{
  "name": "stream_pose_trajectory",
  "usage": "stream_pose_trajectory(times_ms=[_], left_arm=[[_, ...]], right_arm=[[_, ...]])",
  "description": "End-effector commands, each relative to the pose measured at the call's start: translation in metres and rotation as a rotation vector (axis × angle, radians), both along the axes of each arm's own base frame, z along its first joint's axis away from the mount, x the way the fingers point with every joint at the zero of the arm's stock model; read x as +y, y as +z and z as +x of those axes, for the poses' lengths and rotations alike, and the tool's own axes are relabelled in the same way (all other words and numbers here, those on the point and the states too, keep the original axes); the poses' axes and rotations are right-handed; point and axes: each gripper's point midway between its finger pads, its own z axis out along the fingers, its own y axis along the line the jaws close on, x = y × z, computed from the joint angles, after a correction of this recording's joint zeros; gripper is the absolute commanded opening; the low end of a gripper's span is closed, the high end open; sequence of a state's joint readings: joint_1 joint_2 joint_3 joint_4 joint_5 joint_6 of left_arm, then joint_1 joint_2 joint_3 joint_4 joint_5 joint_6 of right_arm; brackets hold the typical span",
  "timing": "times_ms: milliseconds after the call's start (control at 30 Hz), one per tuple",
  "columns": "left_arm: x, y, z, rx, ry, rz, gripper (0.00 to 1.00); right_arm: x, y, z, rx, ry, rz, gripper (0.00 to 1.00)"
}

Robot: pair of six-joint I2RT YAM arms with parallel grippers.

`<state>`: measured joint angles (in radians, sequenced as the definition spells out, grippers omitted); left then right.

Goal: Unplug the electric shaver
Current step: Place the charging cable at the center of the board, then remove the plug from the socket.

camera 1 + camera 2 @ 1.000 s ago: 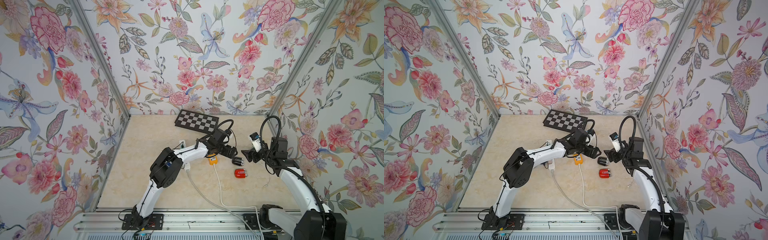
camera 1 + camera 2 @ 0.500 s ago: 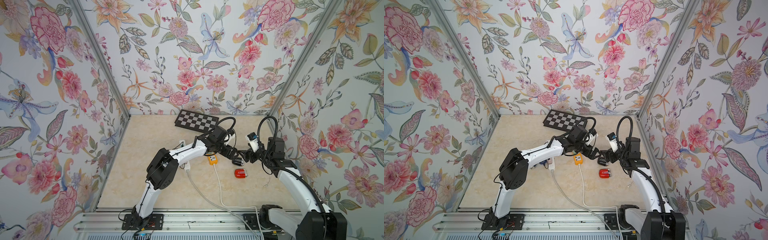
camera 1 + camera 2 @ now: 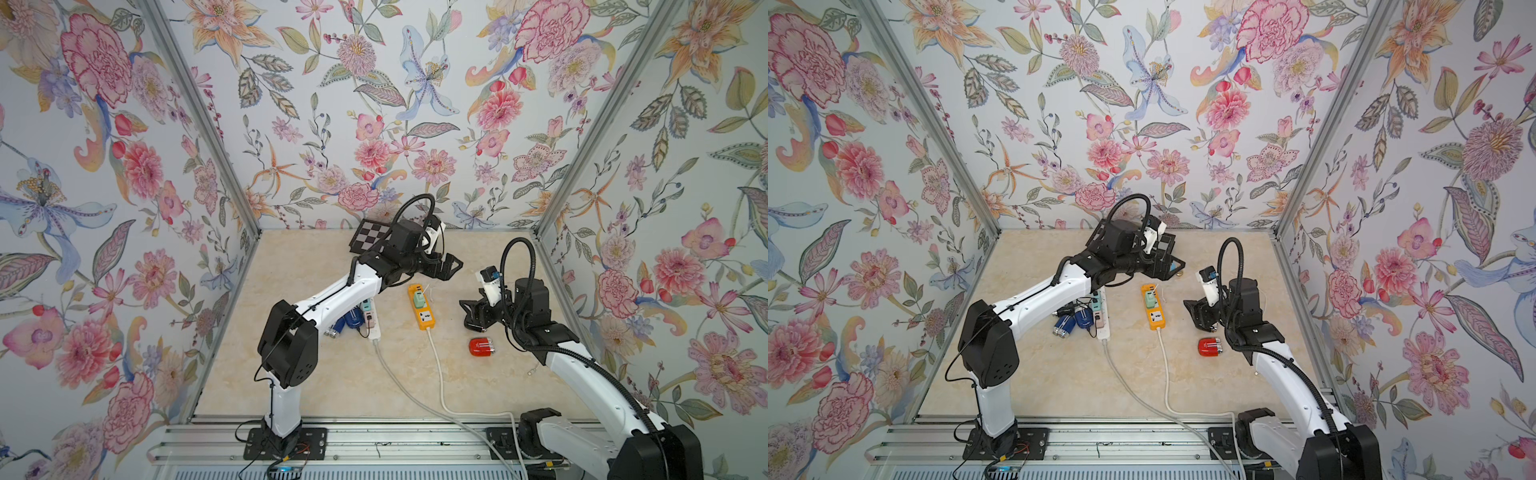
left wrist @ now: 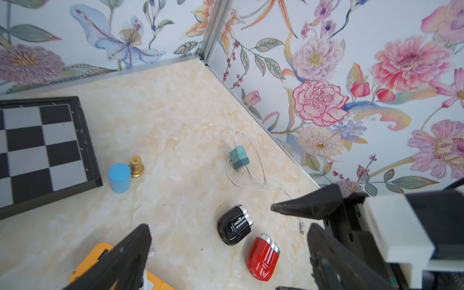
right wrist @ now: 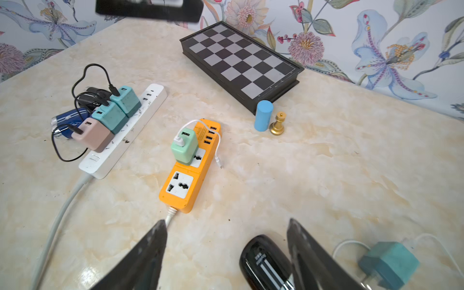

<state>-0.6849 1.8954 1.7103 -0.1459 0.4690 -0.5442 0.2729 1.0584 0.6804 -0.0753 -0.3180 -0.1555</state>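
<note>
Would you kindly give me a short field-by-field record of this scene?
black shaver: on the table, partly between the right jaws
right gripper: open, not clamped
left gripper: open, empty
teal charger: loose on the table, prongs in no socket
red shaver: beside the black one
orange power strip: green adapter plugged in

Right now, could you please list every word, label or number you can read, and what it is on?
Glossy black electric shaver: small white print, too blurred to read.
Orange plastic power strip: faint marking by its ports, too small to read.
No text reads clearly anywhere.
</note>
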Motion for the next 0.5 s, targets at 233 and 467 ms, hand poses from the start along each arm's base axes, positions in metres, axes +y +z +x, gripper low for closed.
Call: stream_pose_trajectory(times_ms=[233, 467], left_arm=[[0.089, -0.011, 0.073, 0.098, 0.396, 0.067, 0.93], [0.117, -0.07, 0.112, 0.234, 0.566, 0.271, 0.89]], right_arm=[[0.072, -0.035, 0.014, 0.079, -0.04, -0.042, 0.72], [0.112, -0.053, 0.045, 0.11, -0.072, -0.098, 0.69]])
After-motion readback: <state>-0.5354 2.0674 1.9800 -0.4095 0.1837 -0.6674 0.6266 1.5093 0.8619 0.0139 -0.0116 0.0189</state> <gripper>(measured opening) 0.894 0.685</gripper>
